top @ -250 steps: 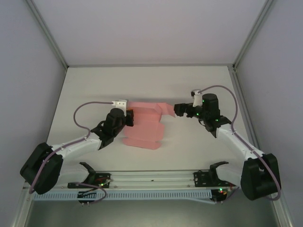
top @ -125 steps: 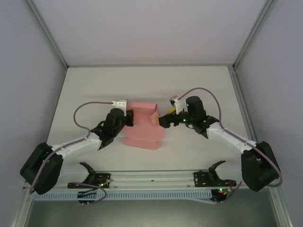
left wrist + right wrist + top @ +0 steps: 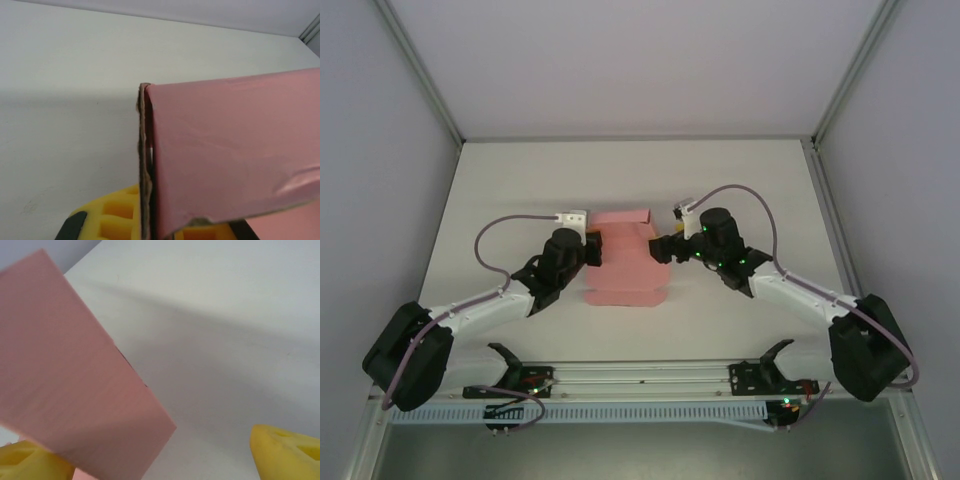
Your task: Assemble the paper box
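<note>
My right pincer (image 3: 666,249) has moved left since a second ago, pushing the paper box's (image 3: 625,272) right flap inward, jaws wide apart. My left pincer (image 3: 592,250) stays clamped on its left edge, mid-table.

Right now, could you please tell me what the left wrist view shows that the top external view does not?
Left wrist view: the paper box's folded card edge up close, pinched in the left pincer between yellow fingers. Top external view: the box's whole outline, both arms, and the right pincer open at its right side. Shared: the pink box lying on the white table.
</note>
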You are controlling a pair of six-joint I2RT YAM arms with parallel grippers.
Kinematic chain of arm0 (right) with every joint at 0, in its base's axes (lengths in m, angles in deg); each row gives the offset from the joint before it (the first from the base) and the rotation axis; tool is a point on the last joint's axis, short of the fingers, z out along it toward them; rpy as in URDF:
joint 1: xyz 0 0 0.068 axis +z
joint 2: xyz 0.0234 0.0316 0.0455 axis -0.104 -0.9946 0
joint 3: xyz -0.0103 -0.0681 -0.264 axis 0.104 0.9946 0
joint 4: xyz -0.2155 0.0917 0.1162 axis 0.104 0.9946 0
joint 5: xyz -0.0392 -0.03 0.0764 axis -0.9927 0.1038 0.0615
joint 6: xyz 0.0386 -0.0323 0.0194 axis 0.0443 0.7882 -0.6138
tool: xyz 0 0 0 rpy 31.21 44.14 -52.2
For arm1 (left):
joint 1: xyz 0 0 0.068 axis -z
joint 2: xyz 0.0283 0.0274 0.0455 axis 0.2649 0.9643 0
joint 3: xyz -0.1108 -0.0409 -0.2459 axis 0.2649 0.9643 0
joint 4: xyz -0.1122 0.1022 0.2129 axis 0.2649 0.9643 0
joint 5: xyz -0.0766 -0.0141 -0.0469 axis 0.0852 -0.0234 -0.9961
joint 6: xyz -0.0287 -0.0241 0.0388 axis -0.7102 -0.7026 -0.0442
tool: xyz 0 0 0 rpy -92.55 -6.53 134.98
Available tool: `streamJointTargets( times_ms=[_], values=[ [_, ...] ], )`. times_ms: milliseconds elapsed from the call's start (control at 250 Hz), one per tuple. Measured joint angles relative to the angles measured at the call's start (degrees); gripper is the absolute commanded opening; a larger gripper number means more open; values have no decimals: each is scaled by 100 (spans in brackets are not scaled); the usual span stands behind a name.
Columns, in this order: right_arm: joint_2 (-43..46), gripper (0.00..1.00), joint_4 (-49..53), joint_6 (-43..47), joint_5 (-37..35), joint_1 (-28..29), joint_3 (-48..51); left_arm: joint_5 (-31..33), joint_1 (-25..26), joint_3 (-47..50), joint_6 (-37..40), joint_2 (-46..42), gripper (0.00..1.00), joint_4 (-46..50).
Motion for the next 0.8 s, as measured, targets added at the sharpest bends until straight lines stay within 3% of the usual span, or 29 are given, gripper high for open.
streamJointTargets(
  times_ms=[144, 355, 475, 579, 703, 771, 803],
  values=[
    [214, 79, 42, 66, -417, 229, 0, 0, -2, -92, -72, 125, 0, 7],
    [-186, 57, 44, 203, -1086, 503, -212, 22, 7, -260, -131, 271, 0, 267],
    [-450, 52, 22, 262, -1547, 728, -398, 42, 31, -361, -214, 299, 0, 442],
    [-730, 37, 31, 367, -1926, 866, -621, 44, 70, -503, -260, 378, 0, 579],
    [-997, 10, 37, 546, -2653, 1054, -822, 109, 94, -647, -339, 442, 0, 796],
    [-1143, 0, 59, 586, -3274, 1165, -911, 151, 136, -763, -455, 476, 0, 988],
    [-1228, 0, 90, 579, -3567, 1204, -981, 188, 170, -841, -542, 507, 0, 1106]
  ],
)
